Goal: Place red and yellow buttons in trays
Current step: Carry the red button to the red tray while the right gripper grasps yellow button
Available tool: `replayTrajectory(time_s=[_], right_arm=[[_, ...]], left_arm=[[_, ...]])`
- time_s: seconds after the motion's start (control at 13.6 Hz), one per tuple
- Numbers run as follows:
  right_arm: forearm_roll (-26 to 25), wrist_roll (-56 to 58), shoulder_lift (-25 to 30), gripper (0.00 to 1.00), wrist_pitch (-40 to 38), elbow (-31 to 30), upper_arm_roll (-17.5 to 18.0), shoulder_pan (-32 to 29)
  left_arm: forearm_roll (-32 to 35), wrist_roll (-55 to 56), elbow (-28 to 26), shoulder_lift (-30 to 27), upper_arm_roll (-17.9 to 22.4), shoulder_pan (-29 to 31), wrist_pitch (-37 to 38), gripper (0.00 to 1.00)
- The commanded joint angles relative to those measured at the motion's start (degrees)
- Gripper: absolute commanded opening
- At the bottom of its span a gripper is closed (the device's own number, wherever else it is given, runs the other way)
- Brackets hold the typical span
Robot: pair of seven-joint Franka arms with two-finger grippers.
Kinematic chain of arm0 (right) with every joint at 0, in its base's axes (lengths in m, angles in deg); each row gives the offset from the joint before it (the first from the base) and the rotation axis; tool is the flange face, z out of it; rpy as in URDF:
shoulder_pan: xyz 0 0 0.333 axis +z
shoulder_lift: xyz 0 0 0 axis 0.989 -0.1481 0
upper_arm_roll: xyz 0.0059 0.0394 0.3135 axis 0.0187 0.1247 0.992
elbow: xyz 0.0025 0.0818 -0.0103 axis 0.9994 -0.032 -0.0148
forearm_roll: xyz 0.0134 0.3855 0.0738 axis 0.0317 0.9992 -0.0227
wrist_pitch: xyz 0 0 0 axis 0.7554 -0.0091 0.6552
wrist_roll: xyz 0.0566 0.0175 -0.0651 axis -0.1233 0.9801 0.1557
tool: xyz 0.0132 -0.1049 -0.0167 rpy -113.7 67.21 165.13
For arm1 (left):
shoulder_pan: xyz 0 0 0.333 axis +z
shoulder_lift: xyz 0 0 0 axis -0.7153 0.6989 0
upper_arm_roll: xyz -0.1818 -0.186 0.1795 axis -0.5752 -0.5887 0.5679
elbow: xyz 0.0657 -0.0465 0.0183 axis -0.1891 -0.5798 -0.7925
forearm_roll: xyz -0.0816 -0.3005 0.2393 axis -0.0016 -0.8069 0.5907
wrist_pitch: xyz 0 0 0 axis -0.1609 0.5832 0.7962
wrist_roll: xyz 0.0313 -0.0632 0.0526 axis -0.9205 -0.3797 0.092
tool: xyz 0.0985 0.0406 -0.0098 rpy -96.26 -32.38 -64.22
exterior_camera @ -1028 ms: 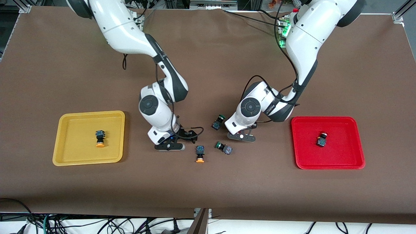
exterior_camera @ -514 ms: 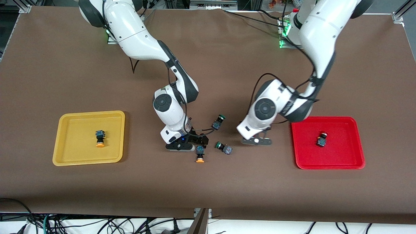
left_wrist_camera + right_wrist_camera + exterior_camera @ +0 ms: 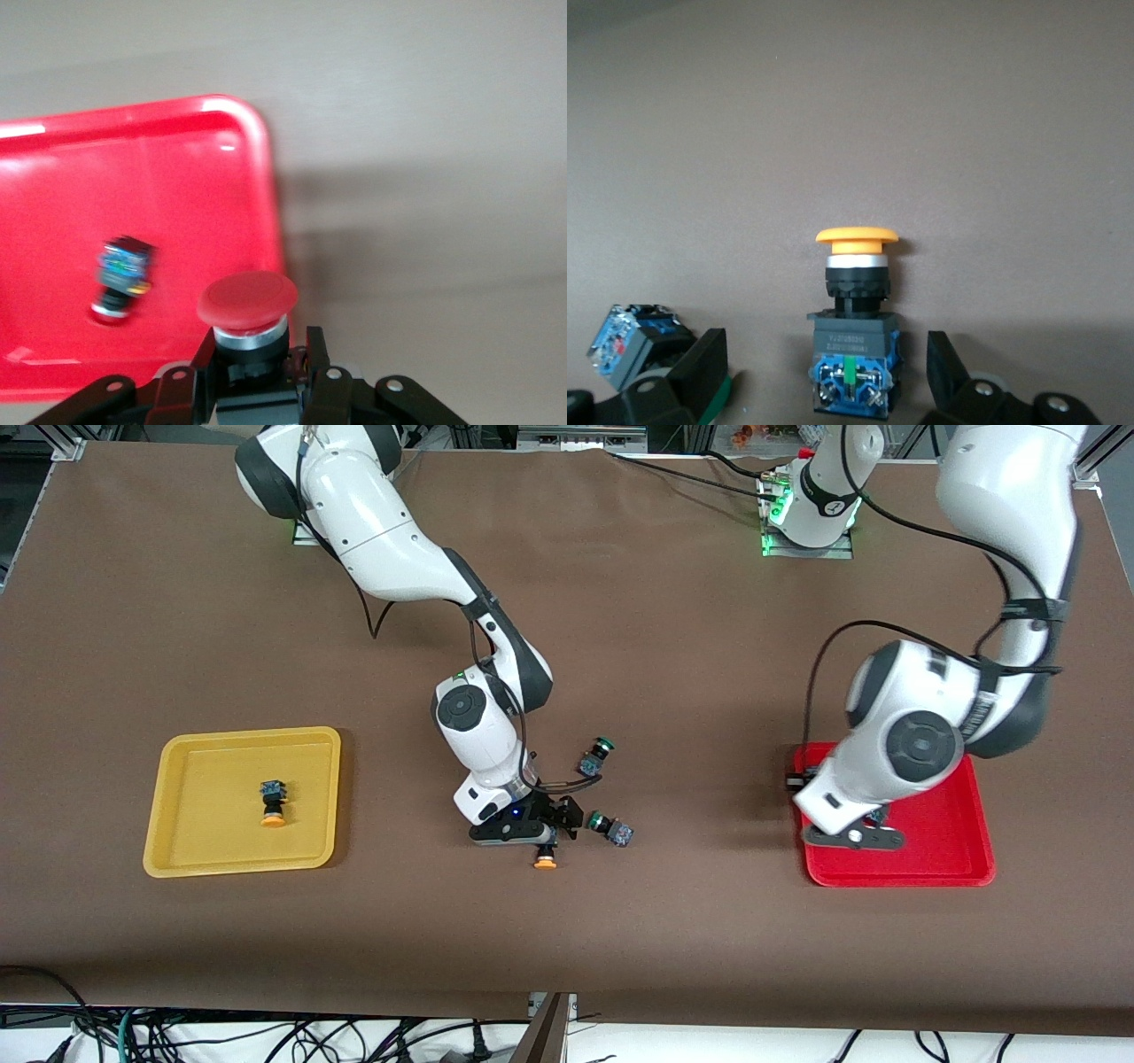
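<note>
My left gripper (image 3: 850,837) is shut on a red button (image 3: 247,303) and holds it in the air over the rim of the red tray (image 3: 939,843) that faces the table's middle. The left wrist view shows this tray (image 3: 177,177) with a second red button (image 3: 120,279) lying in it. My right gripper (image 3: 542,834) is open and low at the table's middle. Its fingers (image 3: 700,363) stand either side of a yellow button (image 3: 855,341) with gaps; its cap (image 3: 545,860) shows in the front view. Another yellow button (image 3: 273,804) lies in the yellow tray (image 3: 213,833).
Two green-capped buttons lie on the brown table by the right gripper: one (image 3: 611,829) close beside it toward the left arm's end, also seen in the right wrist view (image 3: 629,341), and one (image 3: 596,755) farther from the front camera.
The left arm has carried the red button from the table's middle to the red tray's rim. The right gripper has moved sideways and now straddles the yellow button.
</note>
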Motion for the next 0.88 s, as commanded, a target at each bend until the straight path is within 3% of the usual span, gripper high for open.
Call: replayTrajectory(time_s=[0.0, 0.22, 0.37, 0.73, 0.81], right_arm=[[-2.82, -0.44, -2.45, 0.89, 2.25, 2.04, -0.67, 0.63], [-3.54, 0.53, -2.02, 0.29, 1.82, 1.86, -0.76, 0.37], [-3.71, 0.79, -0.97, 0.0, 0.08, 1.86, -0.93, 0.02], [-3.62, 10.78, 6.49, 0.0, -19.06, 1.86, -1.46, -4.19], [-3.54, 16.64, 8.69, 0.0, -23.97, 1.34, -1.55, -5.95]], left_arm=[[1.33, -11.66, -1.34, -0.72, -0.8, 6.4, -0.09, 0.0], [0.72, -21.26, -1.52, 1.47, -0.97, 13.44, -1.67, 0.0], [0.81, -24.26, -2.39, 4.27, -0.88, 16.86, -7.18, 0.0], [0.81, -32.1, -3.63, 8.06, -0.88, 20.75, -14.06, 0.01], [0.81, -32.1, -3.63, 9.03, -0.88, 20.84, -14.85, 0.06]])
